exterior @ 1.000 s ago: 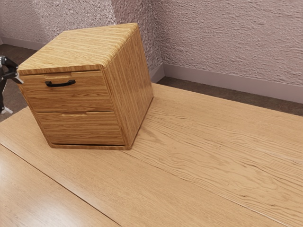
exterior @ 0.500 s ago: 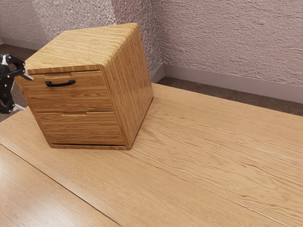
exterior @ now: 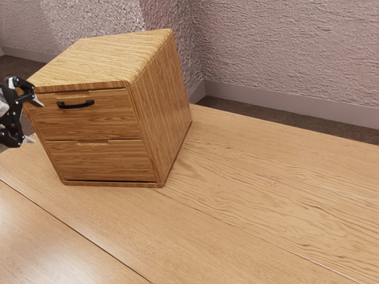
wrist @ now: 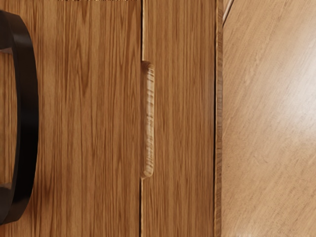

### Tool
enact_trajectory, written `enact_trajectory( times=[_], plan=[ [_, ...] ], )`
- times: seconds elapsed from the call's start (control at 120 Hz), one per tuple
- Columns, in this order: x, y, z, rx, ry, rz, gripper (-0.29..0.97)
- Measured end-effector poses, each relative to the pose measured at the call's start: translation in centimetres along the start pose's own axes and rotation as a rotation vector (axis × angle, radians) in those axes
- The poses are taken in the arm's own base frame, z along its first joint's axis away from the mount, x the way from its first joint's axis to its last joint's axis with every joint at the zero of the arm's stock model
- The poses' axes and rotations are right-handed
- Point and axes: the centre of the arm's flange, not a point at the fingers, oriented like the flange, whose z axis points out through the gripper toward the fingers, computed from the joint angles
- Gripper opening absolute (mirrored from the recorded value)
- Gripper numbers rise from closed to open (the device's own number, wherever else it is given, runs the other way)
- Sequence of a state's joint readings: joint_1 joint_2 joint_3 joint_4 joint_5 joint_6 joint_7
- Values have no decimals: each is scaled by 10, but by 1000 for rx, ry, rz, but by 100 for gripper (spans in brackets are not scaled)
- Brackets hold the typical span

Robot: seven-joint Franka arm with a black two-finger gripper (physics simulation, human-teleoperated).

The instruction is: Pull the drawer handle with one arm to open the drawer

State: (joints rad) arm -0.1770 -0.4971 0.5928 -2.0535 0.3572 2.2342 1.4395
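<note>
A wooden cabinet (exterior: 148, 77) with two drawers stands on the table at the exterior view's left. The upper drawer (exterior: 89, 118) is shut and carries a curved black handle (exterior: 76, 105). My black gripper (exterior: 26, 118) hovers at the exterior view's left edge, just left of the cabinet's front corner and level with the upper drawer. It is open with nothing between its fingers, and it is apart from the handle. In the wrist view the black handle (wrist: 22, 123) lies close in front of my hand, beside the lower drawer's wooden grip strip (wrist: 147, 118).
The lower drawer (exterior: 100, 160) is shut too. The wooden table (exterior: 254, 201) stretches wide to the exterior view's right and front, with a seam (exterior: 71, 228) across it. A rough plaster wall (exterior: 284, 41) stands behind the cabinet.
My gripper has moved toward the exterior view's right, closer to the cabinet's front, and shows more fully. Cabinet and drawers have not moved.
</note>
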Motion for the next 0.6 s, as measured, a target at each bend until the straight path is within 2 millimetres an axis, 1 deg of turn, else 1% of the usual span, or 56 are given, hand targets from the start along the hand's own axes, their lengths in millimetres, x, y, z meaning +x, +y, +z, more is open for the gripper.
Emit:
enact_trajectory(
  times=[0.167,0.283,0.492,0.6],
  plan=[
    [15,-15,9,24,-15,13,68],
    [28,-19,19,22,-7,24,68],
    [37,-28,35,22,-25,14,68],
    [41,-30,42,19,-29,9,68]
  ],
)
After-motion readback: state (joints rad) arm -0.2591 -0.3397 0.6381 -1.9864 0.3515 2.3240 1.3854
